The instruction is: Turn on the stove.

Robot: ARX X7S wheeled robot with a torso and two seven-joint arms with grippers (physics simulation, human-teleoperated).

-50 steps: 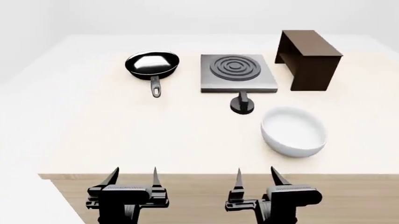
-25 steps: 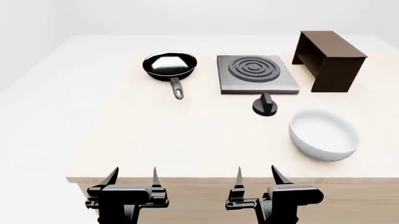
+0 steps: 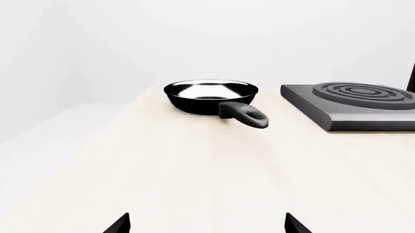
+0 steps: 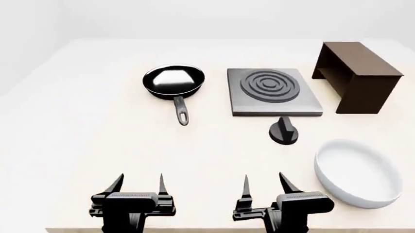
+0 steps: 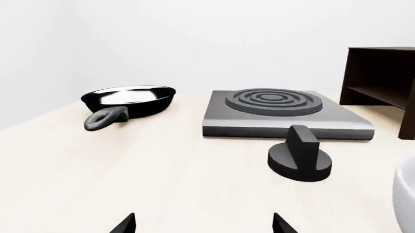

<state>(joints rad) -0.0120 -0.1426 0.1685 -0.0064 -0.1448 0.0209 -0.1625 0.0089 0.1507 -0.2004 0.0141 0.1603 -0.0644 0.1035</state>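
The stove (image 4: pixel 273 92) is a flat dark-grey slab with raised dark burner rings, at the table's far middle; it also shows as stove (image 5: pixel 285 112) and stove (image 3: pixel 353 104). Its black finned knob (image 4: pixel 284 130) stands on the table just in front of the slab, also seen as knob (image 5: pixel 300 155). My left gripper (image 4: pixel 138 184) and right gripper (image 4: pixel 266 183) hover open over the table's near edge, both empty. The knob lies ahead and slightly right of the right gripper (image 5: pixel 203 224). Only the fingertips of the left gripper (image 3: pixel 206 224) show in its wrist view.
A black frying pan (image 4: pixel 173 81) sits left of the stove, handle toward me. A brown wooden shelf (image 4: pixel 356 76) stands at the far right. A white bowl (image 4: pixel 356 172) rests near right, close to the right gripper. The pale table (image 4: pixel 84 131) spreads under everything.
The view has moved forward and slightly left: the table and its objects now sit lower and nearer, and both grippers hang over the tabletop instead of before its front edge.
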